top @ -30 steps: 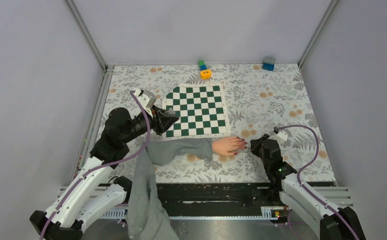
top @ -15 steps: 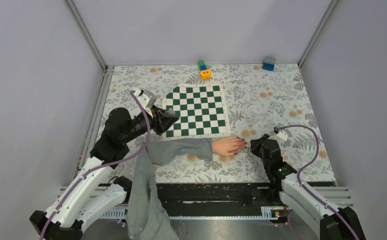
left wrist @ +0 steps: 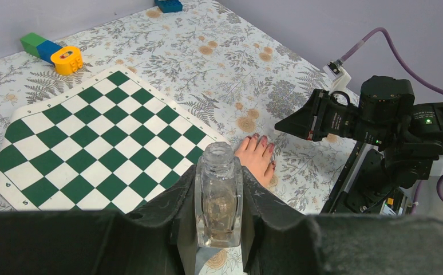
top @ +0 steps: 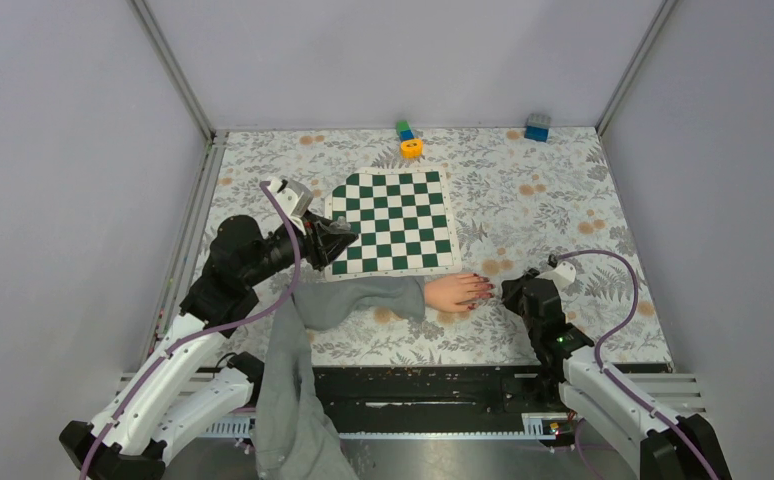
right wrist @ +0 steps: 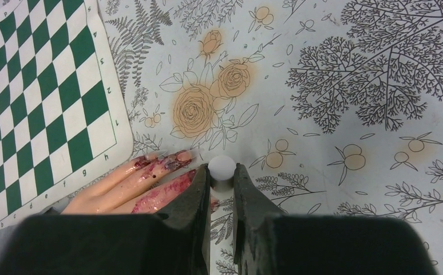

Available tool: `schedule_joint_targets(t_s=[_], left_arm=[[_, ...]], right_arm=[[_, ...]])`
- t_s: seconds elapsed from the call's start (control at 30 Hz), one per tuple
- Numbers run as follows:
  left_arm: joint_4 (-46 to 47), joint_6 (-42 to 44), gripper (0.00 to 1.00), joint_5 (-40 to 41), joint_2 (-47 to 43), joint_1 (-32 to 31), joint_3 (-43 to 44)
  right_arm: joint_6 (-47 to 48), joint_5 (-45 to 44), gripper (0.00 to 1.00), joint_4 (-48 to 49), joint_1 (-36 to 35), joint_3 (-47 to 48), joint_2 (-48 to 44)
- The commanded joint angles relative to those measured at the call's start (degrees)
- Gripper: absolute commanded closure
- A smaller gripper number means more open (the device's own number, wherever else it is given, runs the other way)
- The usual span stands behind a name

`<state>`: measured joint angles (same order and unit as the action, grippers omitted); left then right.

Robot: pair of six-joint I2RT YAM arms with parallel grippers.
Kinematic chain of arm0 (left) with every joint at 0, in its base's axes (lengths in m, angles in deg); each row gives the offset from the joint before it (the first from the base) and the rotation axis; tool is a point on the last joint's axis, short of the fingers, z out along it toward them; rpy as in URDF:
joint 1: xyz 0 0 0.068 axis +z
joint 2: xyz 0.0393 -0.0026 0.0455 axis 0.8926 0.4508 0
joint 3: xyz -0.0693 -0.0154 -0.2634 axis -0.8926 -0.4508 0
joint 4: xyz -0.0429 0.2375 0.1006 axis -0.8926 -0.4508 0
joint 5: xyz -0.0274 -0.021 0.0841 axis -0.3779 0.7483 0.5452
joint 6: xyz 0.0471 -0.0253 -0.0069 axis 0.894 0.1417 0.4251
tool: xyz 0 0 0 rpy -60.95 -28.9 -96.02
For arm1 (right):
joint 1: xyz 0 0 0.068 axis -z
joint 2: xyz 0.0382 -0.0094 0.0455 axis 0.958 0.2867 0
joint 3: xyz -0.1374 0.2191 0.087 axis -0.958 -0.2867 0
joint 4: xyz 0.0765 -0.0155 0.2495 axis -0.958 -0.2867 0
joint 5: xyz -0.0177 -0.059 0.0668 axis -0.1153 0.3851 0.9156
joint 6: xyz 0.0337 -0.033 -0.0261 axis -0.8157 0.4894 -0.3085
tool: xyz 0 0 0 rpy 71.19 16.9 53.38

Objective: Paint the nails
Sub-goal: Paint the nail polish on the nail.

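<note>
The left gripper (left wrist: 218, 184) pinched a glass bottle (left wrist: 219, 200) while the right gripper (right wrist: 221, 179) pinched a white-tipped stick (right wrist: 221, 166) beside the nails (right wrist: 179, 156).

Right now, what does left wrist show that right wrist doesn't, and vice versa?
Only left wrist: the left gripper clamped on a clear glass bottle, the right gripper seen from outside, the yellow, blue and green blocks, and nearly the whole chessboard.
Only right wrist: a small white knob pinched between the right gripper's fingers beside the fingertips, and dark red polish smeared down the fingers past the nails.
Both: the pale hand, the chessboard, the floral cloth.
</note>
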<state>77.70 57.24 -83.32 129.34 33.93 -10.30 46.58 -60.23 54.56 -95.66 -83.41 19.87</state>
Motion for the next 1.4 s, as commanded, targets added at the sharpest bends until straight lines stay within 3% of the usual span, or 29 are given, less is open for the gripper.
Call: schedule_joint_targets(t_s=[0.0, 1.37], left_arm=[[2.99, -0.49, 1.00, -0.91, -0.49, 0.19, 1.31], [3.04, -0.58, 1.00, -0.73, -0.69, 0.19, 1.28]], right_arm=[[-0.71, -2.19, 1.00, -1.62, 0.41, 2.46, -0.82], [-1.72, -5.26, 1.00, -5.48, 0.38, 3.17, -3.34]])
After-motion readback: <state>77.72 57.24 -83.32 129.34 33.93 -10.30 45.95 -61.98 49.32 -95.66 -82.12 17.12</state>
